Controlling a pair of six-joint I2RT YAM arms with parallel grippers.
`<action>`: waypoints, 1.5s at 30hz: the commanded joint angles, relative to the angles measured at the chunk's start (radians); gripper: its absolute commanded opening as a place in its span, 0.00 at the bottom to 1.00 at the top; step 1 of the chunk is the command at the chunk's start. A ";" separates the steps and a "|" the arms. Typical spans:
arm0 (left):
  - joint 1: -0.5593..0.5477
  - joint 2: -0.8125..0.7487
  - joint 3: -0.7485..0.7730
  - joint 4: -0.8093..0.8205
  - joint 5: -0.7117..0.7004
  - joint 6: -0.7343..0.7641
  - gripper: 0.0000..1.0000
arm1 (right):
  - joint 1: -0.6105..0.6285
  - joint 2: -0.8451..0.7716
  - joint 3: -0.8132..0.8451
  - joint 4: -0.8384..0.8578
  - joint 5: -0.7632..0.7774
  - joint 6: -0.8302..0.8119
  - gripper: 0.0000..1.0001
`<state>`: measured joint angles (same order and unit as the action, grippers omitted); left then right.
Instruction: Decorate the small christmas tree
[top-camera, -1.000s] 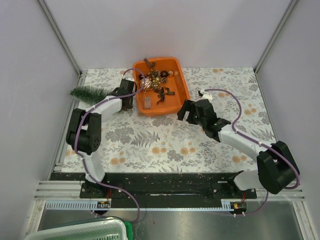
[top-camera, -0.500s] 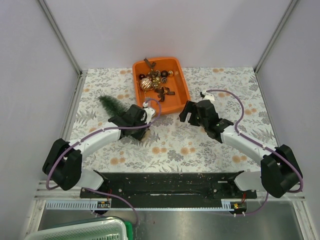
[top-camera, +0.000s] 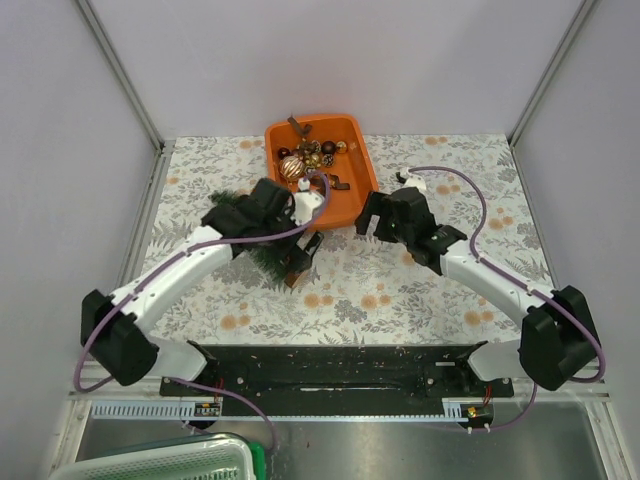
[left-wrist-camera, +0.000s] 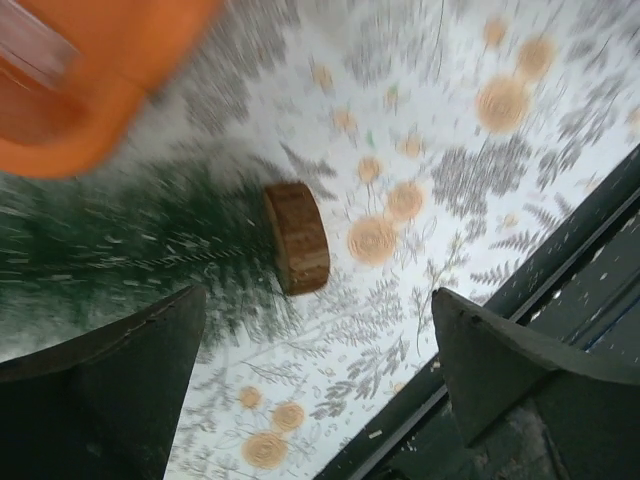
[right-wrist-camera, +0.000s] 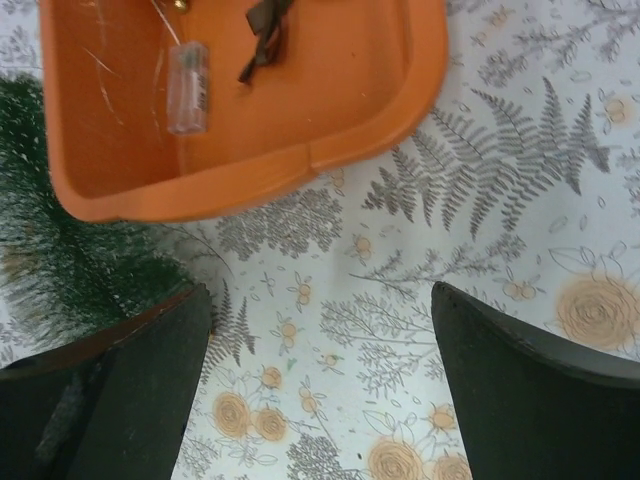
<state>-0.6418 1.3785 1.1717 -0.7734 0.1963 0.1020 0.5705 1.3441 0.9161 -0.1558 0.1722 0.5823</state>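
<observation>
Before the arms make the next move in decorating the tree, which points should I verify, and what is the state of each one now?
1. Upright small christmas tree on its wooden base: not ok, it lies sideways beside the orange tray.
2. Open left gripper above it: ok.
3. Open, empty right gripper: ok.
4. Supply of ornaments in the tray: ok.
5. Tree at rest: cannot tell, the left wrist view is blurred.

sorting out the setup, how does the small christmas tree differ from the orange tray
The small christmas tree is dark green, bristly and tipped sideways; the orange tray is smooth and sits flat. The tree looks bare; the tray holds ornaments. Both lie over the floral tablecloth.
</observation>
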 joint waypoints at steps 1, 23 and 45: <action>0.025 -0.111 0.244 -0.130 -0.073 0.041 0.99 | 0.022 0.053 0.118 0.032 -0.062 -0.045 0.99; 0.590 -0.329 0.163 -0.224 0.068 0.019 0.99 | 0.390 0.874 1.118 -0.297 -0.060 -0.340 0.99; 0.590 -0.334 -0.043 -0.130 0.134 0.011 0.99 | 0.381 0.802 0.907 -0.209 -0.016 -0.289 0.18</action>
<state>-0.0574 1.0424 1.1641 -0.9722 0.2958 0.1226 0.9619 2.2784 1.9045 -0.4034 0.1158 0.2813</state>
